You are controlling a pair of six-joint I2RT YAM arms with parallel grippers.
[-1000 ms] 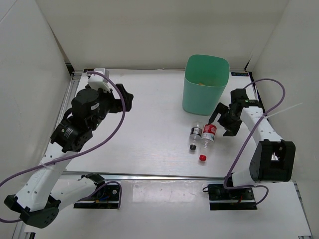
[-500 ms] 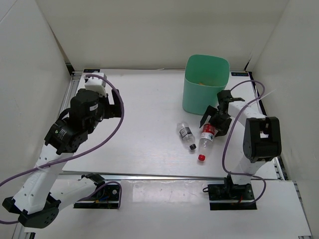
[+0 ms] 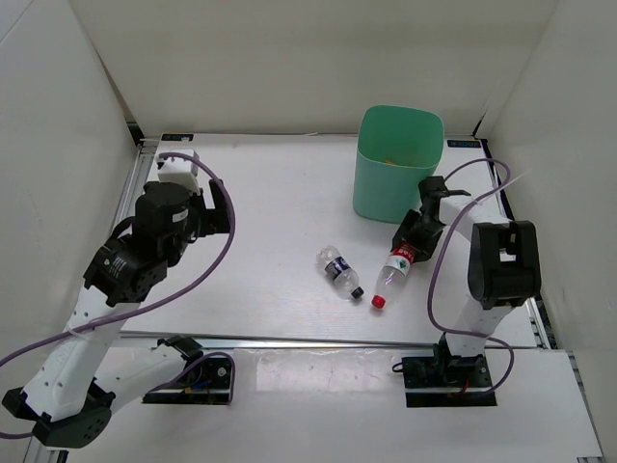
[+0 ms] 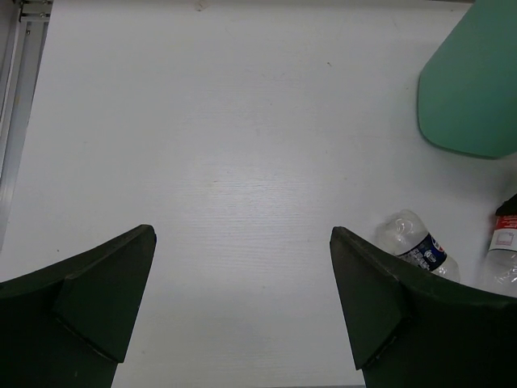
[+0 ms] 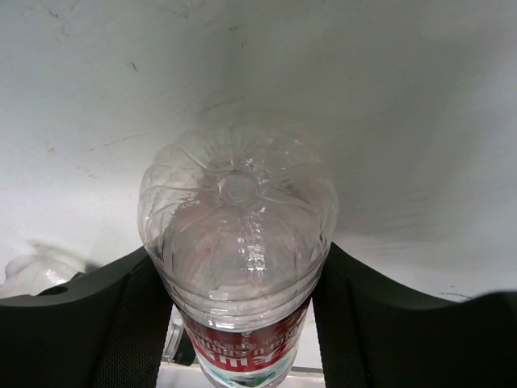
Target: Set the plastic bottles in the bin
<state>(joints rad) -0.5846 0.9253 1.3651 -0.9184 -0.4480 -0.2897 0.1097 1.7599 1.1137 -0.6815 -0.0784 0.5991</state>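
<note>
Here the right tool [image 3: 415,241] is clamped on the clear plastic bottle with the red label [image 3: 394,269]. Its two dark fingers [image 5: 121,323] press against opposite sides of the body near the base, and the wrist view looks straight at the ribbed bottom. The bottle lies on its side on the white bench [image 3: 280,183], base toward the tool and neck pointing to the near edge. A small red cap [image 3: 379,301] sits at its mouth; whether it is screwed on or merely touching cannot be told. The tall mint-green plastic bin [image 3: 390,188] stands upright just beyond the tool, near the bottle but not touching it.

The step in hand appears to be lifting this bottle for transfer to the bin. To do it well, the hold should be firm without crushing the thin wall. The lift should clear the rim before any travel sideways, and release should come only over the opening.

A second clear plastic bottle with a dark label and black cap [image 3: 338,271] lies on its side toward the left arm's side, apart from the first. The left tool [image 3: 217,205] hangs over the bench with its fingers wide apart, holding nothing, well apart from both bottles.
</note>
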